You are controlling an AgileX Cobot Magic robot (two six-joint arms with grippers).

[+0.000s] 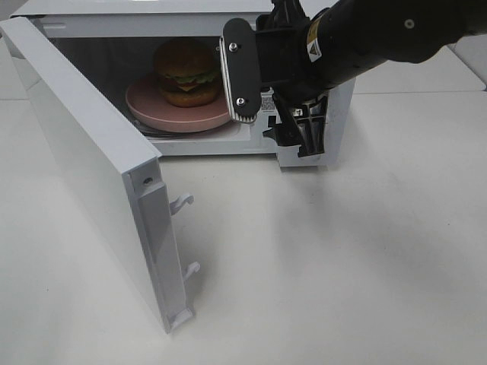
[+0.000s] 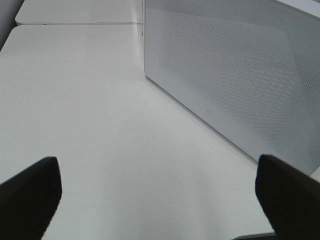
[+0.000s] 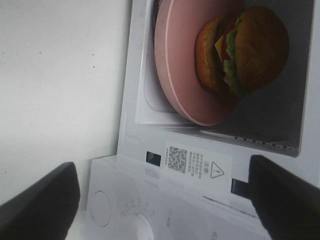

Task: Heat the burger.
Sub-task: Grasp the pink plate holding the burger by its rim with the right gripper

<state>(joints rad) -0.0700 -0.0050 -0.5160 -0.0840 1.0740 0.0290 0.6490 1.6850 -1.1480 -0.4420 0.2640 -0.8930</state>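
Although the exterior high view shows the whole microwave (image 1: 205,146) with its door (image 1: 91,167) standing open on the left, only the right wrist view resolves the QR label (image 3: 197,162) below the cavity and the control dial (image 3: 137,227) on the panel. The 2 latch hooks (image 1: 183,201) on the door's free edge show in the exterior high view alone.

The left gripper (image 2: 160,197) appears only in the left wrist view. Its 2 fingertips (image 2: 30,195) stand wide apart above the table (image 2: 75,100), with nothing between them. That view also shows the perforated outer face of the door, which the other 2 views do not.

The right gripper (image 1: 274,103) hangs in front of the microwave's right side, at the control panel. Its jaws are apart and empty. In the right wrist view the 2 dark fingertips (image 3: 37,205) are widely spaced.

The cavity holds 1 pink plate (image 1: 152,106). The plate carries the burger (image 1: 186,72), which in the exterior high view lies just left of the right gripper's nearer finger.

The burger stands upright with the bun crown on top, its stack axis perpendicular to the plate. The right wrist view shows the lettuce, tomato and cheese layers edge-on, parallel to the plate. Its outline is round, so no long axis across the plate can be told.
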